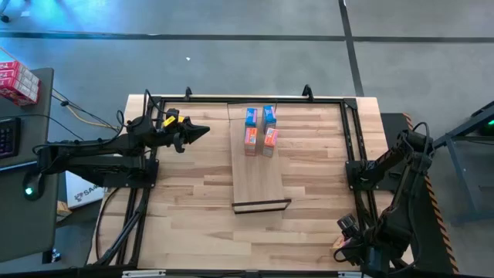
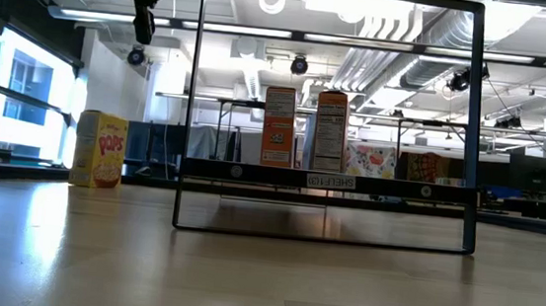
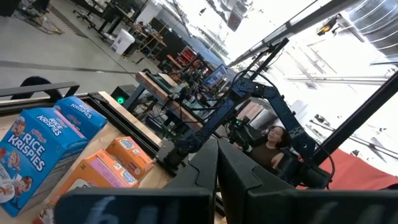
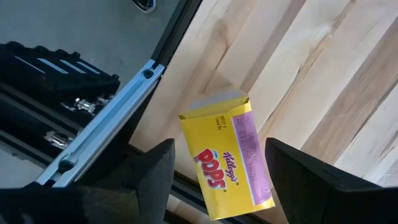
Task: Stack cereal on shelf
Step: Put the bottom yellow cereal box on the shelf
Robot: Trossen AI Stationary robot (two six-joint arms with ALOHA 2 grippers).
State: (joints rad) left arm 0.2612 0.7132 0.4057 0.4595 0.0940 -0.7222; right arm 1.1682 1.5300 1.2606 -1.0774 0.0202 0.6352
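The left claw [image 1: 202, 130] hangs over the worktop [image 1: 185, 208], its fingers pressed together and holding nothing. The shelf [image 1: 258, 181] lies to the side its tip points toward, apart from it. Four cereal boxes stand at the shelf's far end: two blue boxes [image 1: 260, 116] side by side, and two orange boxes [image 1: 260, 140] just beside them. From the left wrist, the blue boxes [image 3: 43, 140] and orange boxes [image 3: 106, 168] sit ahead of the claw.

The right claw [image 4: 217, 180] hovers at the worktop's near right corner, fingers [image 4: 155, 171] spread, with a yellow box [image 4: 225, 157] standing directly under the gap between them. At table height that yellow box [image 2: 99, 149] stands alone, well apart from the shelf [image 2: 328, 181].
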